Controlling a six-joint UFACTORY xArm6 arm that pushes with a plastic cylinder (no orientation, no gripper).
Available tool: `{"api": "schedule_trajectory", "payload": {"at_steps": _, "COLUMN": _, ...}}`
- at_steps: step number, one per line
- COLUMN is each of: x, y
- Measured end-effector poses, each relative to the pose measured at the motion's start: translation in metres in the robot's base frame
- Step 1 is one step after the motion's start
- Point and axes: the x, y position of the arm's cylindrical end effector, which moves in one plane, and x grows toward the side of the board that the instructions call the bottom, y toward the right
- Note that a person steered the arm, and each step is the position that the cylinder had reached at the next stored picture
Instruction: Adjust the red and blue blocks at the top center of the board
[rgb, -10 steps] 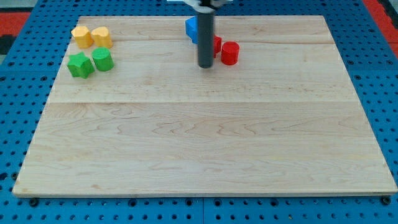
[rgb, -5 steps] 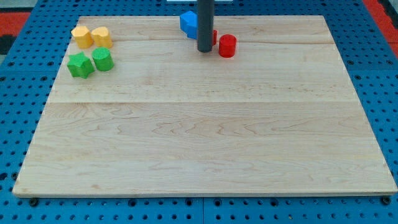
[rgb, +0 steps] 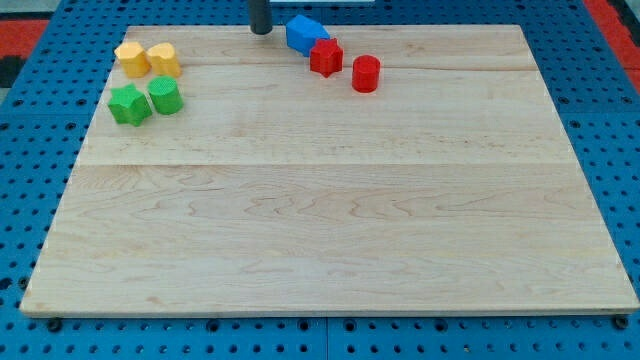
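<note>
A blue block (rgb: 303, 34) sits at the view's top center of the wooden board (rgb: 330, 250). A red block (rgb: 325, 56) touches it on its lower right. A red cylinder (rgb: 366, 74) stands apart, a little to the right of the red block. My tip (rgb: 260, 31) is at the board's top edge, to the left of the blue block, with a small gap between them.
At the view's top left there are two yellow blocks (rgb: 131, 58) (rgb: 163, 59) side by side, and below them a green star-like block (rgb: 128, 104) and a green cylinder (rgb: 165, 96).
My tip has moved up and to the left, from in front of the red block to the left of the blue block. The blue and red blocks were pushed slightly upward.
</note>
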Motion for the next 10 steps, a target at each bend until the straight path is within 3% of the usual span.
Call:
{"api": "schedule_trajectory", "payload": {"at_steps": 2, "x": 0.018, "y": 0.058}}
{"api": "schedule_trajectory", "payload": {"at_steps": 3, "x": 0.04, "y": 0.039}}
{"api": "schedule_trajectory", "payload": {"at_steps": 4, "x": 0.096, "y": 0.018}}
{"api": "schedule_trajectory", "payload": {"at_steps": 5, "x": 0.131, "y": 0.129}}
{"api": "schedule_trajectory", "payload": {"at_steps": 6, "x": 0.115, "y": 0.165}}
{"api": "schedule_trajectory", "payload": {"at_steps": 8, "x": 0.096, "y": 0.087}}
{"api": "schedule_trajectory", "payload": {"at_steps": 9, "x": 0.12, "y": 0.143}}
{"api": "schedule_trajectory", "payload": {"at_steps": 10, "x": 0.142, "y": 0.241}}
